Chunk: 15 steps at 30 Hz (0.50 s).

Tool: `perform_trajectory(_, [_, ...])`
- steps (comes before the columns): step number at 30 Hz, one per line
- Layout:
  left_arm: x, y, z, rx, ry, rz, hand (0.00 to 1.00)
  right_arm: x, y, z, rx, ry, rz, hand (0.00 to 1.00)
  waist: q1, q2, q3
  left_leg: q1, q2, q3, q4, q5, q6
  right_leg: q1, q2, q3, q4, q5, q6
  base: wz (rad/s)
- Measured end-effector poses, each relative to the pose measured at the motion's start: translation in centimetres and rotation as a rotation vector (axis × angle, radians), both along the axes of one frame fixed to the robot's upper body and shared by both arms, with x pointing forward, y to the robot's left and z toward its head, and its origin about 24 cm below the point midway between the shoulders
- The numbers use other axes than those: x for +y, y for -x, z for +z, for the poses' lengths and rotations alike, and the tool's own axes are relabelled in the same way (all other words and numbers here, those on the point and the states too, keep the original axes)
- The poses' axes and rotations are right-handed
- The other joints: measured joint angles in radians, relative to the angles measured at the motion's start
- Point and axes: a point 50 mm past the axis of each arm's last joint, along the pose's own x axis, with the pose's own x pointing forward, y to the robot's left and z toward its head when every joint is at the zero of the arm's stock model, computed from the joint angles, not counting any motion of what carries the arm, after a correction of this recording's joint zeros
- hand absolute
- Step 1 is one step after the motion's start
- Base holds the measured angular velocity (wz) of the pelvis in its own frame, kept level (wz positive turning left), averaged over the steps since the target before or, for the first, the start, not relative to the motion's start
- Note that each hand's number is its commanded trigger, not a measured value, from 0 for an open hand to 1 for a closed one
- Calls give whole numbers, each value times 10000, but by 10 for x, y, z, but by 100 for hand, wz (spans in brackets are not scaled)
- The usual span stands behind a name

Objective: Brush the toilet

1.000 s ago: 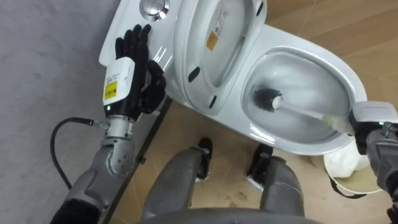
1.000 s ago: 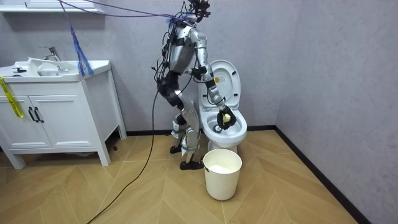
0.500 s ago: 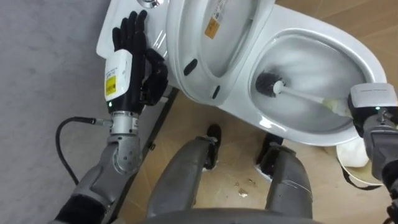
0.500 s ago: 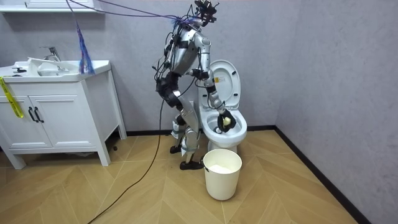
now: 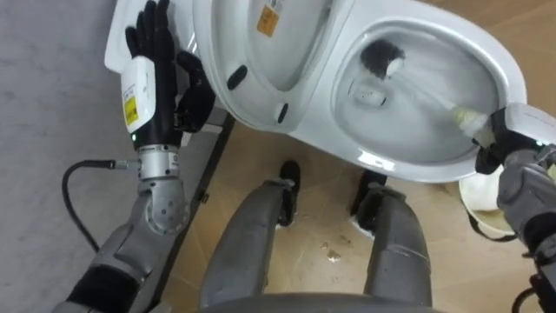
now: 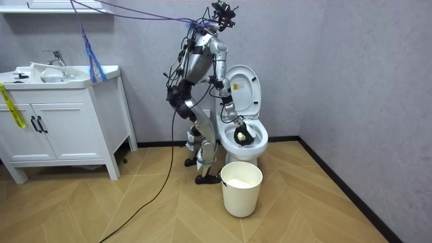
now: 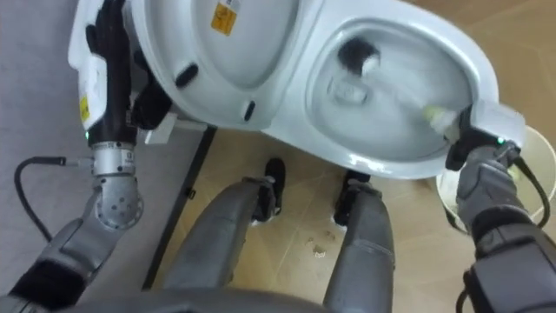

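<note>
- At the bowl's near right rim, the right hand [image 5: 512, 152] is curling its fingers round the handle end of the toilet brush [image 5: 427, 89], so it is the working hand.
- From that grip, the handle is slanting up and leftward across the toilet bowl [image 5: 408, 169], away from the robot.
- At the bowl's far side, the dark brush head [image 5: 380, 56] is sitting against the inner wall.
- Farther left, beside the raised lid [image 5: 261, 65], the left hand [image 5: 149, 52] is lying straight-fingered on the tank [image 5: 115, 54], holding nothing.
</note>
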Motion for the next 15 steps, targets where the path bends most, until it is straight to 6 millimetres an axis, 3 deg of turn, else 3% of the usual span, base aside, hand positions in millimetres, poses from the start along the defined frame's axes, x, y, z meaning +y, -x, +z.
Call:
perform_trajectory(3, [1, -3, 2, -8, -63, 92, 0, -2, 2, -2, 87, 19, -209, 100, -298, -28, 12, -55, -161, 20, 74, 59, 109, -88, -192, 24, 190, -31, 10, 9])
perform_trajectory(6, [0, -5, 2, 103, -259, 16, 0, 4, 2, -7, 245, -42, -203, 100, -305, -19, 4, -37, -149, 43, 136, 33, 147, 27, -215, -30, 88, 70, 71, -1])
perform_trajectory(11, [-6, -5, -3, 400, -691, -235, 0, 21, 1, -15, 903, 792, 1087, 100, -118, 198, -101, 179, -121, 18, 114, -11, 222, 384, -59, -107, -392, 429, 153, -12])
perform_trajectory(13, [-11, -3, -7, 598, -695, -359, 0, 30, 2, -20, 1582, 1762, 2067, 100, -11, 465, -183, 280, -124, -8, -49, 24, 277, 613, -63, -318, -789, 633, 230, -6])
perform_trajectory(15, [-15, -2, -9, 697, -652, -432, 0, 31, 5, -23, 1948, 2318, 2170, 100, 89, 581, -230, 328, -125, 21, -114, 41, 301, 688, -48, -322, -970, 757, 316, -11])
